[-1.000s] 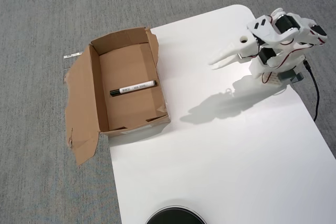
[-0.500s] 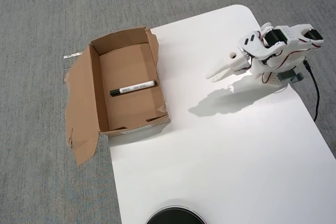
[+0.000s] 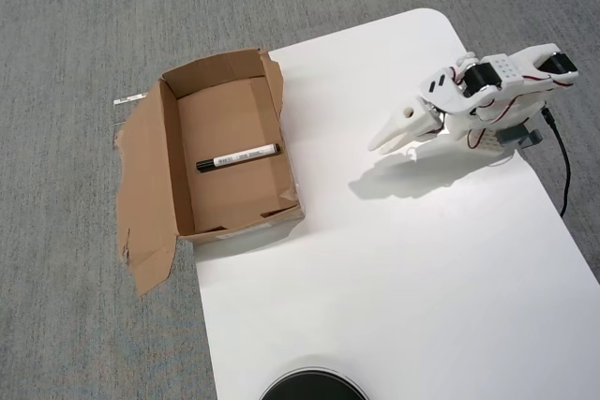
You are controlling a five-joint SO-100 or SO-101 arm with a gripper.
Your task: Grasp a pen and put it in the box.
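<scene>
From overhead I see the white table [image 3: 394, 259] on grey carpet, with the box [image 3: 159, 161] (flaps ragged, one splayed out past the table edge) against its left edge. The arm sits folded at the table's right side, its pincer [image 3: 377, 144] empty, fingers slightly apart, well apart from the box. The pen [image 3: 238, 157] lies flat on the box floor.

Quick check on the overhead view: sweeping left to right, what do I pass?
Torn flap of the box → pen lying inside the box → bare white table → pincer → arm base with its black cable. The round black object at the bottom edge is left out.
</scene>
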